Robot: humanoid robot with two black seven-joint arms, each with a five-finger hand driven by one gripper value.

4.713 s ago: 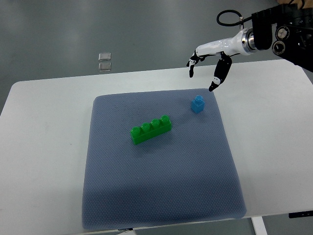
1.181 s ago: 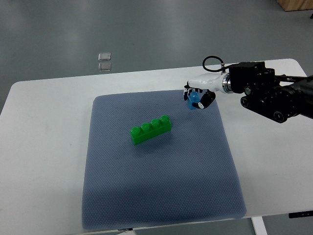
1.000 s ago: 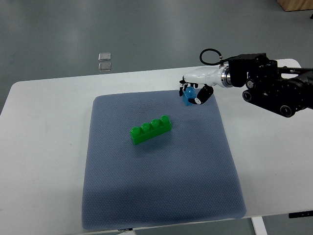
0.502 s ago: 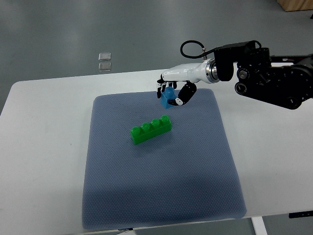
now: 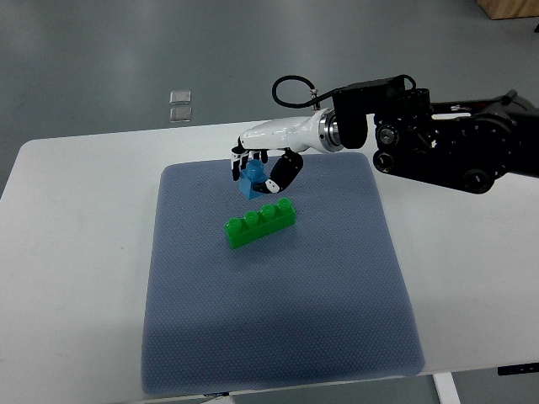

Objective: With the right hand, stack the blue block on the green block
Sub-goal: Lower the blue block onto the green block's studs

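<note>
This looks like a robotics lab or test room, not a home. A plain white table (image 5: 76,219) with rounded corners stands on a bare, smooth grey floor (image 5: 126,50), the sort of poured floor found in labs and workshops. A blue-grey textured mat (image 5: 278,320) is laid flat on the table as a work area. A black and white robot arm (image 5: 421,147) with an exposed cable loop (image 5: 290,88) reaches in from the right. On the floor beyond the table are 2 small pale square marks (image 5: 180,105), one just behind the other. A bit of wooden furniture (image 5: 509,7) shows at the top right corner.
</note>
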